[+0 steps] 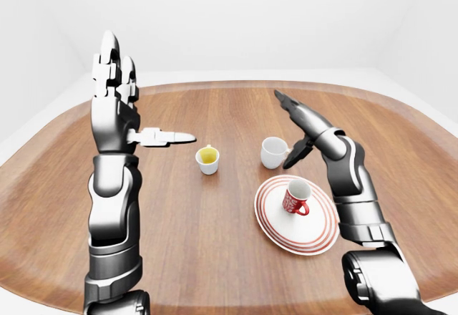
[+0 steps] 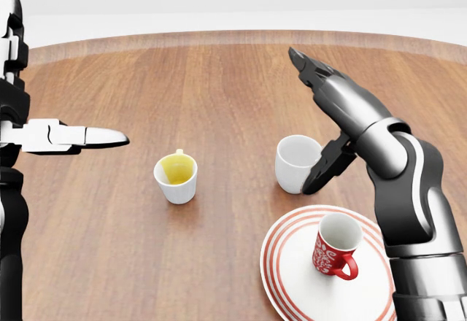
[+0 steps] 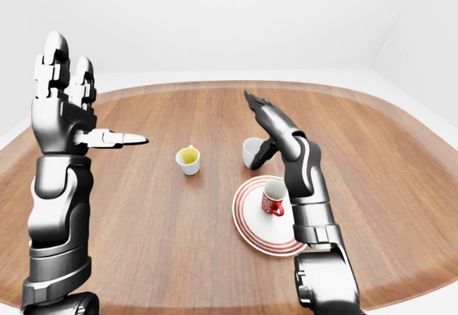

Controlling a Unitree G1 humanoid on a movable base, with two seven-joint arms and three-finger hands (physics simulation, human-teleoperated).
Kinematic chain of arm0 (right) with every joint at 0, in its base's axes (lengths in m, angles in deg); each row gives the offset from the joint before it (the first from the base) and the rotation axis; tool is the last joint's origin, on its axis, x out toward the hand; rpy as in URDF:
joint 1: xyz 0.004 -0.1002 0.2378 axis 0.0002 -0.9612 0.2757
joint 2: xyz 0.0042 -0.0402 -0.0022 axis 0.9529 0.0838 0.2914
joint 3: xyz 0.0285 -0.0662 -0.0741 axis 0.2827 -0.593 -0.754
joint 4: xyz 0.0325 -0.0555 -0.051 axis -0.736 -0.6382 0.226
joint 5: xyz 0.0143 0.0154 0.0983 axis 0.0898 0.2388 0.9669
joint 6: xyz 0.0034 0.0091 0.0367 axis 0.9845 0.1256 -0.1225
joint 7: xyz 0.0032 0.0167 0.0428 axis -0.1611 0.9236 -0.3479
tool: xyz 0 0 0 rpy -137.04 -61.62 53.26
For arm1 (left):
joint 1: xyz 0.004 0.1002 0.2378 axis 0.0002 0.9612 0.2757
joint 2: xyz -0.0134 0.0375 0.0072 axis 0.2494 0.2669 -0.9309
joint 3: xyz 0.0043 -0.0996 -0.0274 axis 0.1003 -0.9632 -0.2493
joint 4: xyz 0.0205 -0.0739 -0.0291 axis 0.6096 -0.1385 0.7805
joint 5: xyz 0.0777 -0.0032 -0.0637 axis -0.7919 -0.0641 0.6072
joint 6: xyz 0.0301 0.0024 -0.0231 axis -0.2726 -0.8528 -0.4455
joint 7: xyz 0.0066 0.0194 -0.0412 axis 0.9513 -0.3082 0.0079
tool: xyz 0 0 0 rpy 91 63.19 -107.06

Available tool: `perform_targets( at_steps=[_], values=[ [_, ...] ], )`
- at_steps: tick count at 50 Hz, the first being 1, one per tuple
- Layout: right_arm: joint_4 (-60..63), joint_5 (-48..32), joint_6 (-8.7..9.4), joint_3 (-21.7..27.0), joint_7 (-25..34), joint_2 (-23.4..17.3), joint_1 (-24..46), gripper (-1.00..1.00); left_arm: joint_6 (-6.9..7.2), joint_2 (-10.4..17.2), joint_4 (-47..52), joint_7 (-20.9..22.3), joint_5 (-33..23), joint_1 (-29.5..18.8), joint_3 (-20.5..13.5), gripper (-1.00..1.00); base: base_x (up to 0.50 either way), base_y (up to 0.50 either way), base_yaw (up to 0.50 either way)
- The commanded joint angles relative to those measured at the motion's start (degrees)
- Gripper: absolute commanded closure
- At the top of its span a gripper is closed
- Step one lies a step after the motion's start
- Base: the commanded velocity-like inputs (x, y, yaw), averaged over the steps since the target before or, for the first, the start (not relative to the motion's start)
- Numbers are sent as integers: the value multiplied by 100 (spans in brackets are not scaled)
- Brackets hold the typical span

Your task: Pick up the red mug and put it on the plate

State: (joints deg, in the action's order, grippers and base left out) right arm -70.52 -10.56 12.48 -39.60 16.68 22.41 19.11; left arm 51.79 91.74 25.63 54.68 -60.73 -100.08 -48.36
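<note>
Red mug (image 2: 335, 246) stands upright on the plate (image 2: 292, 277) at the lower right of my head view, handle toward the bottom right, white inside. The plate is white with red rings round its rim and lies on the wooden surface (image 2: 219, 95).

I see my right robot hand (image 2: 330, 120) raised above and apart from the mug, right of centre in the head view; its fingers (image 2: 310, 69) are stretched out straight toward the upper left, the thumb hangs down, and it holds nothing. The thumb tip comes in front of a white mug (image 2: 294, 162) just above the plate's upper edge.

A white cup with yellow inside (image 2: 176, 176) sits left of the white mug, well apart from the plate.

My left robot hand (image 1: 120, 111) is held up at the left of the left-eye view, fingers pointing upward, thumb jutting right, open and empty.
</note>
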Motion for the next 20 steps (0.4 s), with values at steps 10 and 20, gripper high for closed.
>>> perform_targets(
  at_steps=[10, 20],
  values=[
    [1560, 761, 0, 320, 319, -286, 688, -100, 0, -4, 354, -8, -8, 33, 10, -100, 0, 0, 0],
    [1712, 1523, 0, 488, 38, -608, 1098, -100, 0, 0, 457, 9, -42, -16, 14, -100, 0, 0, 0]
  ],
)
